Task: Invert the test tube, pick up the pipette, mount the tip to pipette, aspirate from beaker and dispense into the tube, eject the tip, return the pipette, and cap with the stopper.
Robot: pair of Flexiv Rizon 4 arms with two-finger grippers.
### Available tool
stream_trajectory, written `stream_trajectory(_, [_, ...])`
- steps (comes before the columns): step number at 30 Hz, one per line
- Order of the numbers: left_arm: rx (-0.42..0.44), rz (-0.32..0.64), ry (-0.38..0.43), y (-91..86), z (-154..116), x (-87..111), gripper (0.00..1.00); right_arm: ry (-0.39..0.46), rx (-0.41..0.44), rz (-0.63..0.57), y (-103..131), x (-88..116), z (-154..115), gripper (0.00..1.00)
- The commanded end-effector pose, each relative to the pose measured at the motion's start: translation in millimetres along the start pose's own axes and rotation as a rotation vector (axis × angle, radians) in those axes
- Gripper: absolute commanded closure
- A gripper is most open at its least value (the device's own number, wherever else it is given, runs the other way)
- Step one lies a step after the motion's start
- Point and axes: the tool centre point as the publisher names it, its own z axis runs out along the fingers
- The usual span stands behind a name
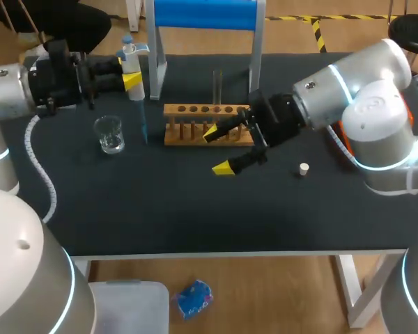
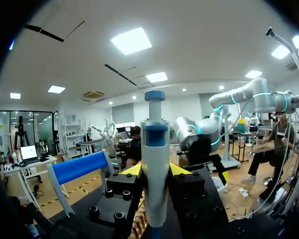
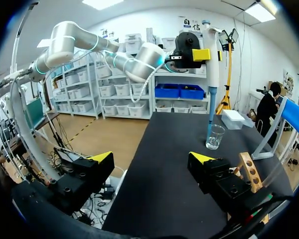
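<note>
**Q:** Where are you in the run? Pipette's already off the stand?

**A:** Yep. My left hand point(image 1: 131, 80) is clamped on the body of the pipette point(image 1: 130, 59) and holds it upright, so the blue tip points straight down by the beaker point(image 1: 110, 133). From the head view the tip end sits just beside the glass. From the right wrist it looks lined up with it. I can't tell whether it's actually in the liquid. I'd call this the aspirate step, roughly midway through.

**Q:** And the other arm?

**A:** My right hand point(image 1: 218, 150) is spread wide with nothing in it, well above the surface point(image 1: 160, 209) just in front of the wooden rack point(image 1: 181, 132). My guess is it's parked there to be near the rack but out of the pipette's path. The test tube point(image 1: 217, 83) stands upright in a rack hole, mouth up, ready for filling. The stopper point(image 1: 304, 168) lies on the surface off to the right, well apart from the rack. That one's for the last step.
</note>
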Motion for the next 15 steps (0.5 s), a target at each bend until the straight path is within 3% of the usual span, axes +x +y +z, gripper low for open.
stream_trajectory(1, [0.001, 0.001, 0.0, -0.1, -0.9, 0.3, 1.0, 0.002, 0.002, 0.0, 0.1, 0.8, -1.4, 0.0])
stream_trajectory(5, [0.018, -0.005, -0.005, -2.8, -4.7, -8.2, 1.0, 0.002, 0.002, 0.0, 0.1, 0.8, -1.4, 0.0])
stream_trajectory(15, [-0.055, 0.01, -0.052, -7.9, -29.8, -42.0, 1.0, -0.04, 0.064, 0.003, 3.8, -10.4, 14.8, 0.0])
